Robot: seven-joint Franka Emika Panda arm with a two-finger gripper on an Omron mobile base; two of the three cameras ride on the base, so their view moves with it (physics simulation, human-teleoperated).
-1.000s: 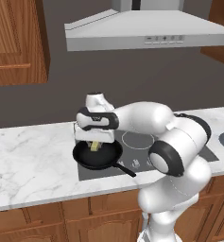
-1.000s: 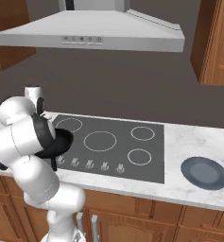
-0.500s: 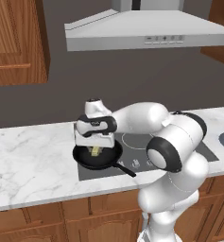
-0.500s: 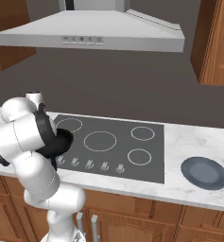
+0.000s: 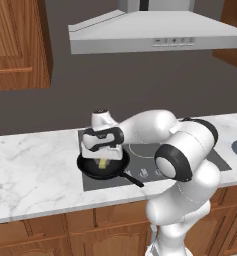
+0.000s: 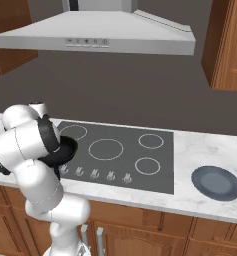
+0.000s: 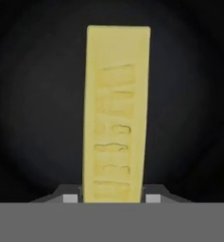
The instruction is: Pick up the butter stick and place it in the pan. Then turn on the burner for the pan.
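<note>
**Butter stick held between the jaws, directly over the pan**

Look at your hand view first: the butter stick point(image 7: 116, 113) runs as a long pale yellow bar up the middle of the picture, with its near end sitting between the two finger tips point(image 7: 71, 197) at the bottom edge. The jaws stand narrowly apart, closed against the sides of that stick, one tip on either side of it. Everything behind the butter there is the dark inside of the pan point(image 7: 33, 118), so the stick lies over the pan's floor; you cannot tell from this view whether it touches the floor or hangs just above it.

In your left base view the gripper point(image 5: 103, 159) points down over the pan point(image 5: 91, 168), which sits on the near left part of the dark cooktop point(image 5: 187, 148), its thin handle reaching toward the counter's front edge. A small patch of yellow, the butter stick point(image 5: 103, 163), shows just below the hand, inside the pan's rim.

In your right base view the arm covers most of the pan point(image 6: 67, 148); a dark curve of its rim shows beside the elbow. A blue-grey plate point(image 6: 216, 182) lies on the marble counter point(image 6: 190, 150), well apart to the right.
</note>
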